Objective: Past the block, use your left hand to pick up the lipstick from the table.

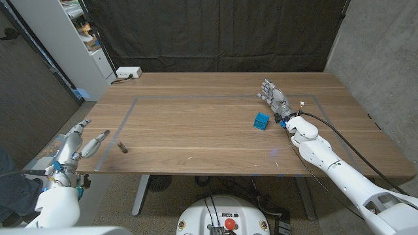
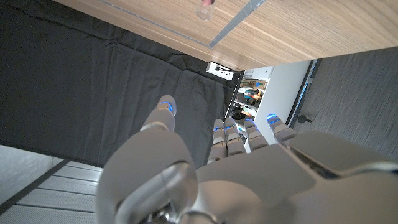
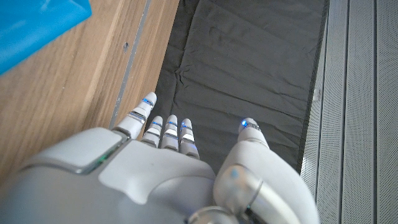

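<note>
Two hands wait at opposite ends of the surface (image 1: 196,143). Left hand (image 1: 78,143) hovers at the near left edge, fingers spread and holding nothing, probably poised to reach. Lipstick (image 1: 122,147), a small dark stick, lies just beside it on the wood, untouched. Right hand (image 1: 274,96) is released and empty too, parked just beyond the blue block (image 1: 261,121).

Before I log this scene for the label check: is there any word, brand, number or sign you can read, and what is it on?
None can be read.
Blue block: plain faces, no print.
Lipstick: too small to show any label.
White box at the table's far edge: too small and blurred to tell.
Shelf items behind the table: blurred, nothing legible.
</note>
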Controlling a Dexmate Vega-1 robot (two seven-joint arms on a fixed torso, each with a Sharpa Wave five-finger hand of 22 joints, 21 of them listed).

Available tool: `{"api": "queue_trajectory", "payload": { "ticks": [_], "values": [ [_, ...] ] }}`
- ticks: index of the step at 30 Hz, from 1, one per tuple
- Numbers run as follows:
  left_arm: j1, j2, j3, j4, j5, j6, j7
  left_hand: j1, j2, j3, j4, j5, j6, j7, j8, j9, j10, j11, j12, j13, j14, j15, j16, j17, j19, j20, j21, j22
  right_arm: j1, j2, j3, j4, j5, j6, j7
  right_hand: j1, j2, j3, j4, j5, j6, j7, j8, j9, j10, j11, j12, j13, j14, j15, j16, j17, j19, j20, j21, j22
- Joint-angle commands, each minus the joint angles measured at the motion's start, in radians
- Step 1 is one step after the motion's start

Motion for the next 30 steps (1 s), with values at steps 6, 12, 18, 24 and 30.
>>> {"api": "queue_trajectory", "payload": {
  "ticks": [6,12,18,24,30],
  "values": [
    [-0.005,0.036,0.049,-0.053,0.096,0.154,-0.008,0.043,-0.012,0.010,0.003,0.004,0.035,-0.009,0.013,0.004,0.024,-0.002,0.010,0.003,0.014,-0.002,0.008,0.003,0.013,0.008,0.010,0.002,-0.001,-0.001,0.004,0.012,0.006,0.011,0.014,0.007,0.005,-0.001,-0.006,0.010,0.001,-0.011,-0.002,0.006,-0.004,-0.006,0.000,0.003,0.005,0.007,0.001,0.001,-0.003,0.004,0.003,0.004],
    [-0.017,0.043,0.068,-0.041,0.100,0.169,0.006,0.071,-0.022,0.012,0.006,0.003,0.060,-0.012,0.020,0.004,0.045,-0.002,0.016,0.003,0.024,-0.005,0.008,0.002,0.018,0.009,0.010,0.003,-0.005,-0.002,0.007,0.005,0.011,0.005,0.009,0.008,0.004,-0.001,-0.007,0.010,0.001,-0.011,-0.002,0.006,-0.002,-0.005,0.001,0.003,0.005,0.009,0.001,0.001,-0.004,0.004,0.003,0.004],
    [-0.026,0.051,0.077,-0.028,0.084,0.173,0.011,0.088,-0.028,0.012,0.008,0.002,0.073,-0.018,0.022,0.004,0.055,-0.002,0.019,0.004,0.033,-0.009,0.008,0.002,0.019,0.009,0.009,0.003,-0.010,-0.006,0.010,-0.003,0.013,-0.002,0.003,0.008,0.004,-0.001,-0.008,0.010,0.000,-0.011,-0.002,0.006,-0.004,-0.006,0.001,0.003,0.005,0.009,0.001,0.001,-0.004,0.005,0.003,0.004],
    [-0.036,0.064,0.099,-0.011,0.079,0.182,0.022,0.096,-0.032,0.011,0.010,0.001,0.074,-0.018,0.020,0.005,0.056,-0.003,0.018,0.004,0.036,-0.009,0.008,0.002,0.019,0.009,0.009,0.003,-0.011,-0.012,0.012,-0.004,0.010,0.003,0.006,0.009,0.003,-0.001,-0.009,0.011,0.000,-0.011,-0.002,0.006,-0.003,-0.005,0.001,0.003,0.005,0.009,0.001,0.001,-0.004,0.005,0.003,0.004],
    [-0.039,0.071,0.114,-0.001,0.065,0.196,0.034,0.105,-0.035,0.010,0.012,0.001,0.073,-0.018,0.017,0.005,0.055,0.001,0.016,0.004,0.036,-0.008,0.006,0.002,0.020,0.011,0.008,0.003,-0.012,-0.014,0.014,-0.008,0.013,-0.003,0.004,0.009,0.003,-0.001,-0.009,0.011,0.001,-0.011,-0.002,0.006,-0.003,-0.005,0.001,0.003,0.005,0.010,0.001,0.001,-0.004,0.006,0.003,0.004]
  ]
}}
